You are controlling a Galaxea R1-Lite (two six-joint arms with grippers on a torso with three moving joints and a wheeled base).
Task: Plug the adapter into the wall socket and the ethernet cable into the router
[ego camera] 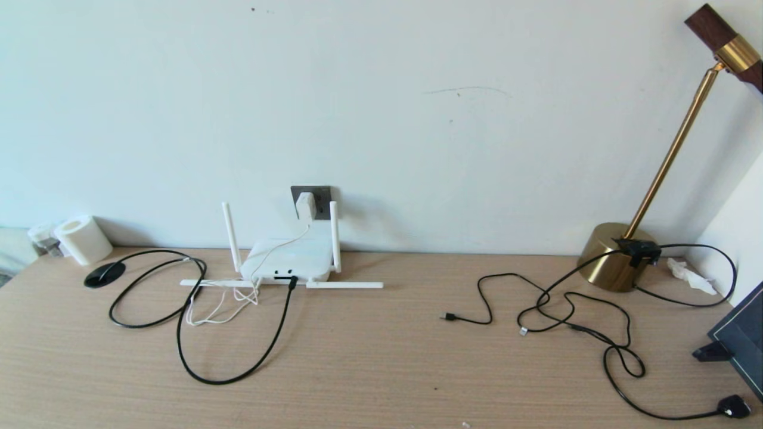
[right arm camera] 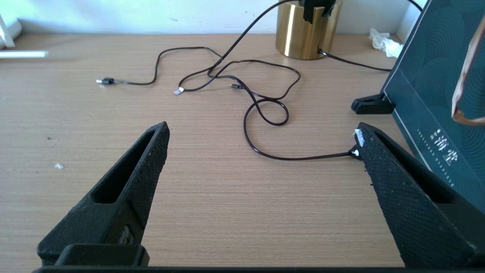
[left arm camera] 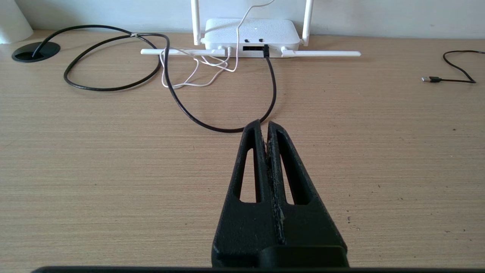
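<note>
Resting my left pincer (left arm camera: 265,127) pressed together and my right pincer (right arm camera: 261,132) wide apart, because the adapter (ego camera: 305,205) is sitting in the wall socket (ego camera: 322,193) and the ethernet cable (ego camera: 271,348) is reaching the router (ego camera: 292,256).

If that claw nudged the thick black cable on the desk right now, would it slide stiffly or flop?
The ethernet cable would probably flop: it lies in loose loops. Its end looks plugged into the router, so that light-looking box might get dragged along.
</note>
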